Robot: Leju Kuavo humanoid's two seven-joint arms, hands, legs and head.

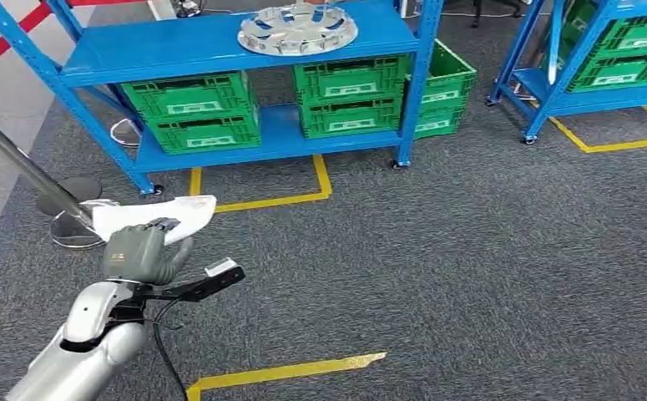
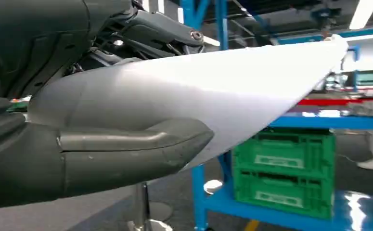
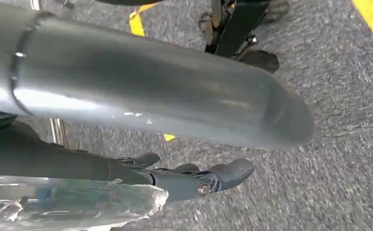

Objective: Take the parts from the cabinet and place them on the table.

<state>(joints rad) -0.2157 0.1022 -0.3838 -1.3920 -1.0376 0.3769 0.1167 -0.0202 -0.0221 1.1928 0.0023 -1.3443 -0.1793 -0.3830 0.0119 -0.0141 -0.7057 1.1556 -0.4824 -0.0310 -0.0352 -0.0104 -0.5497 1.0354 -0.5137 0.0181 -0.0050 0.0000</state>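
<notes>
My left hand (image 1: 140, 252) is raised over the grey carpet and grips a flat white part (image 1: 157, 214) that sticks out toward the cabinet. In the left wrist view the white part (image 2: 213, 91) lies across my thumb (image 2: 126, 154), with the darker fingers behind it. A silver wheel cover (image 1: 297, 29) lies on the top shelf of the blue cabinet (image 1: 219, 43). My right hand (image 3: 141, 86) hangs over the carpet, thumb and fingers (image 3: 213, 177) stretched out with floor showing between them. A clear, glassy thing (image 3: 69, 204) sits beside those fingers; I cannot tell what it is.
Green crates (image 1: 194, 113) fill the cabinet's lower shelf. A second blue rack (image 1: 587, 96) with green crates stands at the right. A metal post with a round base (image 1: 73, 230) stands just left of my left hand. Yellow tape lines (image 1: 286, 372) mark the carpet.
</notes>
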